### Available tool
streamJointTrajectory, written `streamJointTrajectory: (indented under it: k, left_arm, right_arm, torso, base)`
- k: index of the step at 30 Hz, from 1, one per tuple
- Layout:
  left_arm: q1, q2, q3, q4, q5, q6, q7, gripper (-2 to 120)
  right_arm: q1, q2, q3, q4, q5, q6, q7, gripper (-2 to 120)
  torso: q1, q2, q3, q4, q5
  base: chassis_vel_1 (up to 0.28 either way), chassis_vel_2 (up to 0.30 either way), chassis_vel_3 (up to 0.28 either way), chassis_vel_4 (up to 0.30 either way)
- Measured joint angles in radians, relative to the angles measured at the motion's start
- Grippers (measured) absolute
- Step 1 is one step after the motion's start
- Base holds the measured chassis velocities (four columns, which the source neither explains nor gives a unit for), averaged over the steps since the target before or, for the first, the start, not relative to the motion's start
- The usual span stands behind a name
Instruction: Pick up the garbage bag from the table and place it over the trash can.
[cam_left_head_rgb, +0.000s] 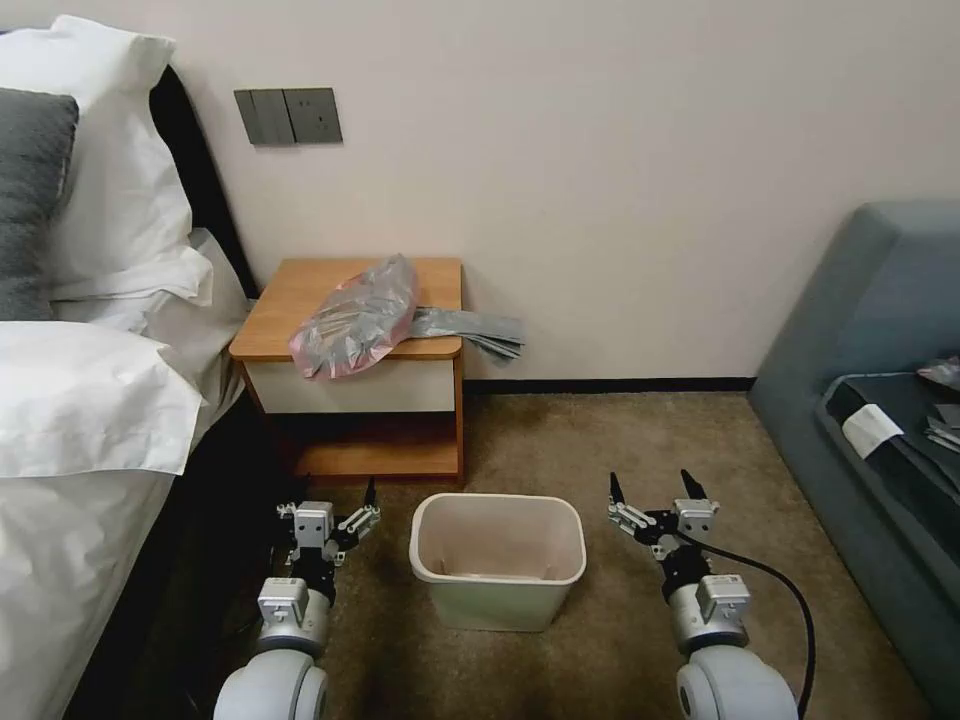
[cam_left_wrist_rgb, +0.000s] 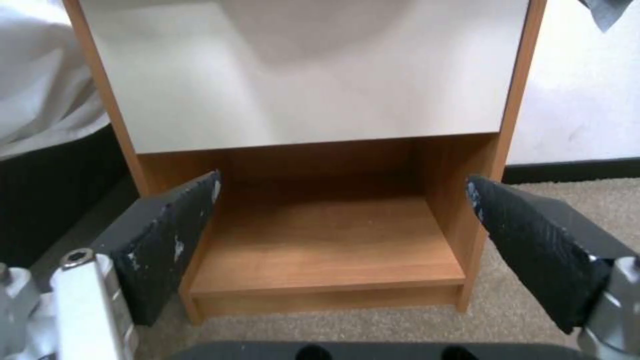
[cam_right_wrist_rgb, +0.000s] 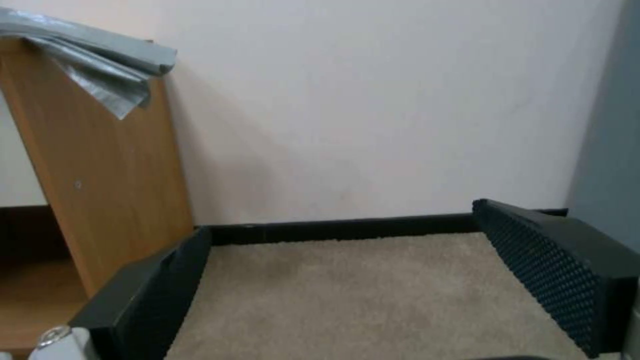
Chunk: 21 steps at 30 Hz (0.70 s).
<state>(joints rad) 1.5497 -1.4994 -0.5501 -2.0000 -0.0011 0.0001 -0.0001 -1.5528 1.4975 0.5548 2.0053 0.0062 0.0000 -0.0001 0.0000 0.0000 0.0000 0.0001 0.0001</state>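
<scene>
Orange-brown wooden worktop (cam_left_head_rgb: 300, 300), one, carrying one crinkly grey garbage bag (cam_left_head_rgb: 355, 315) with tail draped off its right edge; one cream trash can (cam_left_head_rgb: 497, 555) on carpet in front, unlined. Left claw (cam_left_head_rgb: 350, 510) and right claw (cam_left_head_rgb: 652, 492), two, both spread wide, low beside the can, gripping nothing. Best to lift a claw above worktop height, pinch bunched plastic near the bag's middle, avoid dragging.

A plain pinkish-white wall (cam_left_head_rgb: 620, 150) carries a dark grey switch panel (cam_left_head_rgb: 288, 116). Brown carpet (cam_left_head_rgb: 620, 440) lies between a white-sheeted bed (cam_left_head_rgb: 90, 400) and a blue-grey upholstered sofa (cam_left_head_rgb: 870, 300).
</scene>
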Motion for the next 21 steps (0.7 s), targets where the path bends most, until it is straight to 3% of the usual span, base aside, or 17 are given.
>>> streamJointTrajectory:
  k: [7,9,14,19,21]
  left_arm:
    - [-0.007,0.008,-0.005,0.000,-0.019,0.000,0.002,99]
    - [-0.037,0.039,-0.026,0.000,-0.083,0.001,0.012,100]
    - [-0.111,0.115,-0.079,0.001,-0.251,0.004,0.041,100]
    - [-0.151,0.157,-0.108,0.001,-0.341,0.005,0.056,100]
    - [-0.155,0.162,-0.105,0.001,-0.329,0.007,0.052,100]
  right_arm:
    - [-0.063,-0.049,0.113,0.139,0.126,-0.004,-0.025,100]
    - [-0.090,-0.071,0.162,0.200,0.182,-0.007,-0.037,100]
    - [-0.079,-0.081,0.152,0.196,0.226,-0.030,-0.057,100]
    - [-0.069,-0.091,0.143,0.176,0.269,-0.023,-0.061,100]
    - [-0.051,-0.104,0.127,0.149,0.294,0.001,-0.055,100]
  torso:
    - [0.000,0.000,0.000,0.0000,-0.0008]
    - [0.000,0.000,0.000,-0.0005,-0.0007]
    - [0.000,0.000,0.000,0.0000,-0.0001]
    - [0.000,0.000,0.000,-0.0001,-0.0002]
    - [0.000,0.000,0.000,0.0003,0.0001]
  base:
    - [0.000,0.000,0.000,0.000]
    - [0.000,0.000,0.000,0.000]
    - [0.000,0.000,0.000,0.000]
    - [0.000,0.000,0.000,0.000]
    - [0.000,0.000,0.000,0.000]
